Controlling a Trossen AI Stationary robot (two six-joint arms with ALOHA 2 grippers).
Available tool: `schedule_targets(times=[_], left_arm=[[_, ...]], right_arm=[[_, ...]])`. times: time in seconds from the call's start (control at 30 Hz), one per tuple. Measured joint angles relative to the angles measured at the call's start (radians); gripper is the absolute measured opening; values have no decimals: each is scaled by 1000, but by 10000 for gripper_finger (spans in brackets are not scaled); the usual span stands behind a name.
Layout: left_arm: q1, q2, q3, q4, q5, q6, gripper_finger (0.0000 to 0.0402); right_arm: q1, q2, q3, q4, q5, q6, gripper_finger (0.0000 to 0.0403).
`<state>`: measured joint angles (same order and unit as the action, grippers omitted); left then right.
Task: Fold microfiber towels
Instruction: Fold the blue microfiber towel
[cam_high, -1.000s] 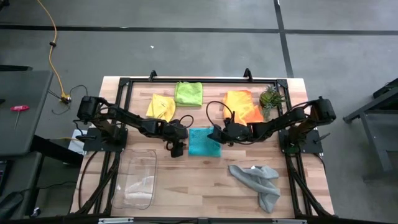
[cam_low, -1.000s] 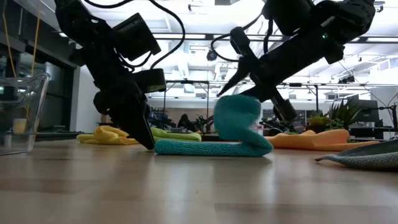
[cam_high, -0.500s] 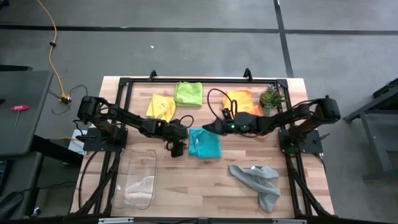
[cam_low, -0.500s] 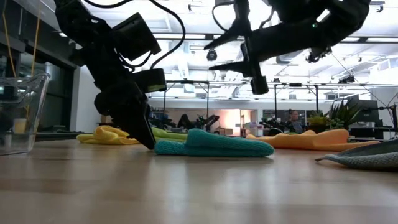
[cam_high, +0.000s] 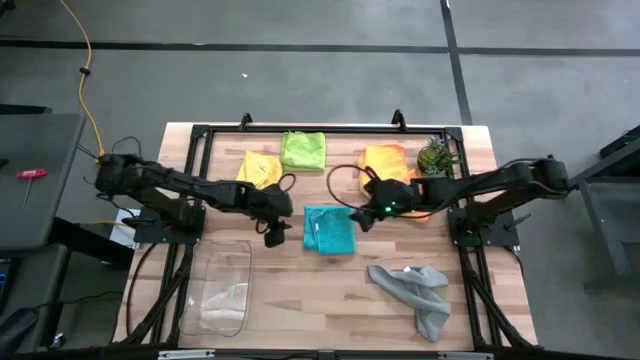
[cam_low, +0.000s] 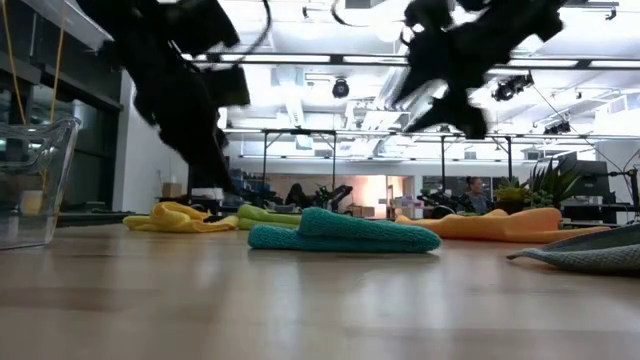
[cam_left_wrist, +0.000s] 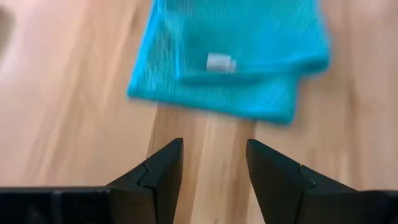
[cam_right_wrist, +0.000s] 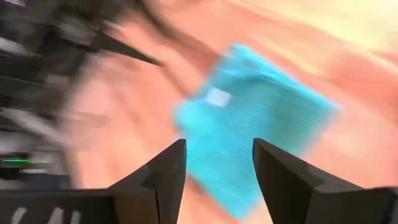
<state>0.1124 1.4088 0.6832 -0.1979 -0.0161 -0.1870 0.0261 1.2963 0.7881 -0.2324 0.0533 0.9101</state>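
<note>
The teal towel (cam_high: 329, 229) lies folded flat on the table's middle; it shows in the low view (cam_low: 345, 234), the left wrist view (cam_left_wrist: 230, 56) and the right wrist view (cam_right_wrist: 261, 130). My left gripper (cam_high: 277, 238) is open, just left of the towel and above the table. My right gripper (cam_high: 362, 218) is open, above the towel's right edge. The yellow towel (cam_high: 258, 170), the lime green towel (cam_high: 303, 150) and the orange towel (cam_high: 388, 165) lie at the far side. The grey towel (cam_high: 415, 293) lies crumpled at the near right.
A clear plastic tray (cam_high: 222, 287) stands at the near left. A small spiky green plant (cam_high: 435, 157) stands at the far right, beside the orange towel. A black frame (cam_high: 320, 130) runs along the far edge. Bare wood lies near the front middle.
My right gripper has let go of the teal towel's raised half, which has dropped flat onto the lower half, and has risen and drawn back toward the table's right edge. My left gripper has lifted off the towel's left edge and moved left.
</note>
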Motion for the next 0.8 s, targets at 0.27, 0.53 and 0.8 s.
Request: schedule_targets(times=[0.27, 0.53, 0.8], left_arm=[[-152, 12, 85, 51, -97, -194, 165], [-264, 228, 295, -10, -166, 142, 165], [-292, 405, 365, -3, -194, 427, 165]], right_arm=[[1, -226, -188, -145, 45, 48, 177], [-5, -395, -346, -26, 45, 76, 177], [-13, -412, -361, -21, 45, 53, 177]])
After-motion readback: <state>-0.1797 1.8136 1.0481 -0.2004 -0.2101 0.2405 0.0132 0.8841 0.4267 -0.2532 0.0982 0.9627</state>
